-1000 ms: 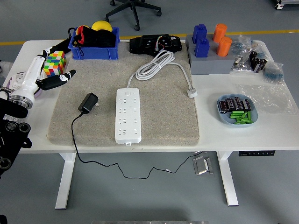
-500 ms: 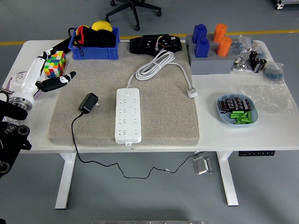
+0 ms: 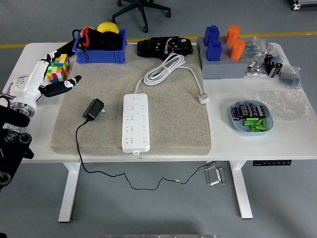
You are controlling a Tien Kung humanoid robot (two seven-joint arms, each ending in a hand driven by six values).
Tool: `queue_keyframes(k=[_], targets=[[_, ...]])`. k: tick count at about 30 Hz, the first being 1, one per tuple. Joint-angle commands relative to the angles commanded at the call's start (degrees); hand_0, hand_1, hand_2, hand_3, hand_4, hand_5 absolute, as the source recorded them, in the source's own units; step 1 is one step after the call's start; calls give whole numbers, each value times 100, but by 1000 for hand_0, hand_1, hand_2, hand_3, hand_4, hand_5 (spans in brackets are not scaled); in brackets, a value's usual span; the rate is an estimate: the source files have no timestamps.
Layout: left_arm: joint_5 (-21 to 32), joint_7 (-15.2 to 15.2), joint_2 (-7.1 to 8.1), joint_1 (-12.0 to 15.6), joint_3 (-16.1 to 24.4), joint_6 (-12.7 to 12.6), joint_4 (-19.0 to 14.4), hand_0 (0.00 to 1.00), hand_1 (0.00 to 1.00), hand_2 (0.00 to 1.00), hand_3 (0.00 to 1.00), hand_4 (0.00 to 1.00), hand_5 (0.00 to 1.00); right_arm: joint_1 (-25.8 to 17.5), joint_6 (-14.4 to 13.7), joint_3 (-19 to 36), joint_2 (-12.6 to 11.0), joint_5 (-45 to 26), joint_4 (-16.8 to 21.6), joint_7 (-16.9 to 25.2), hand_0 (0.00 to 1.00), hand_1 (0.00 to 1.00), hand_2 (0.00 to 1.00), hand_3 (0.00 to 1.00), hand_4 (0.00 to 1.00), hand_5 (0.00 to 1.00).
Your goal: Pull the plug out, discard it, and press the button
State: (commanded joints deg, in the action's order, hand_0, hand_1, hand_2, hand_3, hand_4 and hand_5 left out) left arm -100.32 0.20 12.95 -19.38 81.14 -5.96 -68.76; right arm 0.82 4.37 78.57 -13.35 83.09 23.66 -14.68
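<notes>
A white power strip point(image 3: 135, 122) lies lengthwise on the grey mat point(image 3: 173, 114), with its white cord coiled behind it and its own plug point(image 3: 202, 98) lying on the mat at the right. A black plug adapter point(image 3: 93, 109) lies loose on the mat left of the strip, its black cable trailing over the table's front edge. My left hand point(image 3: 52, 82) hovers over the table's left end, fingers spread and holding nothing, well left and behind the adapter. My right hand is out of view.
A colourful cube point(image 3: 58, 66) sits by my left hand. A blue bin point(image 3: 99, 49) and a black device point(image 3: 164, 47) stand at the back. Blue and orange blocks point(image 3: 223, 42) on a grey base and a blue dish of batteries point(image 3: 250, 118) are at the right.
My left hand has barely moved. Nothing else has moved.
</notes>
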Motion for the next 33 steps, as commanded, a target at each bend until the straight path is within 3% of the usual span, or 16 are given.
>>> queue_keyframes(k=[33], targets=[[-36,46,-35,98,215,46,-71,929,959,939,942,812,297,-22,-28,44,2,40,9,10,767,729,724,713,883,658]])
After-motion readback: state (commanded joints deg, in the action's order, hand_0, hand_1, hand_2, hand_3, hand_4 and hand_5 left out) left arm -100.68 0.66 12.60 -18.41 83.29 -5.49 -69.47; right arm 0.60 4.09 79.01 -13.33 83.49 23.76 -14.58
